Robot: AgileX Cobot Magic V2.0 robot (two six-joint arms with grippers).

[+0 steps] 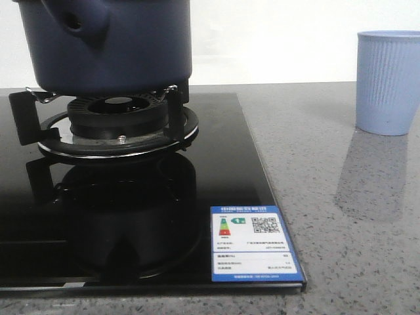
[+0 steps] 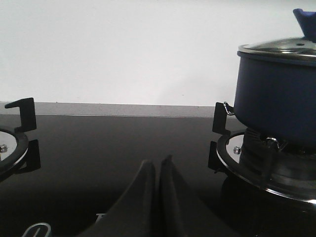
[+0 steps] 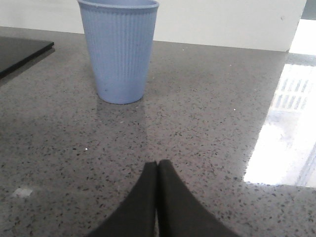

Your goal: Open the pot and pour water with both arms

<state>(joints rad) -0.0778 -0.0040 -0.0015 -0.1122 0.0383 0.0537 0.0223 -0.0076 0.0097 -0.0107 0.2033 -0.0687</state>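
Note:
The navy-blue pot (image 1: 105, 46) stands on the gas burner (image 1: 118, 125) of a black glass hob. Its handle stub with a hole faces the front camera. In the left wrist view the pot (image 2: 276, 94) carries a steel-rimmed lid (image 2: 276, 48) with a blue knob (image 2: 306, 22). My left gripper (image 2: 158, 165) is shut and empty, low over the hob, well short of the pot. A light blue ribbed cup (image 1: 388, 82) stands on the grey counter. My right gripper (image 3: 157, 165) is shut and empty, low over the counter, short of the cup (image 3: 118, 49). Neither gripper shows in the front view.
The black hob (image 1: 223, 170) has a blue-bordered energy label (image 1: 251, 244) near its front right corner. A second burner grate (image 2: 15, 138) shows in the left wrist view. A white wall runs behind the speckled counter (image 1: 341, 216).

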